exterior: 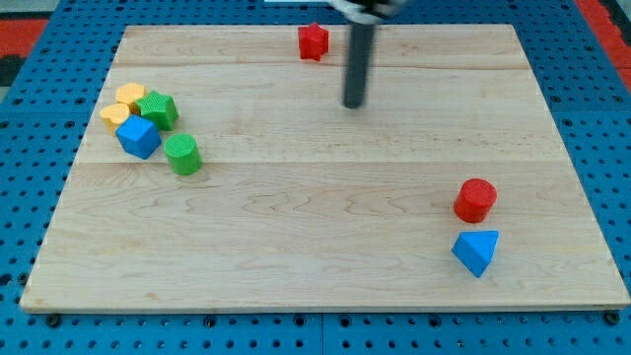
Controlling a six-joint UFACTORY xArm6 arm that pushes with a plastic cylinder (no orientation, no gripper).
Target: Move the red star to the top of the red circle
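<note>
The red star (pixel 314 40) sits near the view's top edge of the wooden board, a little left of centre. The red circle (pixel 476 199) stands at the view's lower right. My tip (pixel 354 103) is the lower end of the dark rod, which comes down from the view's top. The tip is below and to the right of the red star, apart from it, and far up and left of the red circle.
A blue triangle (pixel 477 250) lies just below the red circle. At the view's left is a cluster: a yellow block (pixel 129 96), another yellow block (pixel 113 114), a green block (pixel 158 108), a blue cube (pixel 138 136) and a green cylinder (pixel 182 155).
</note>
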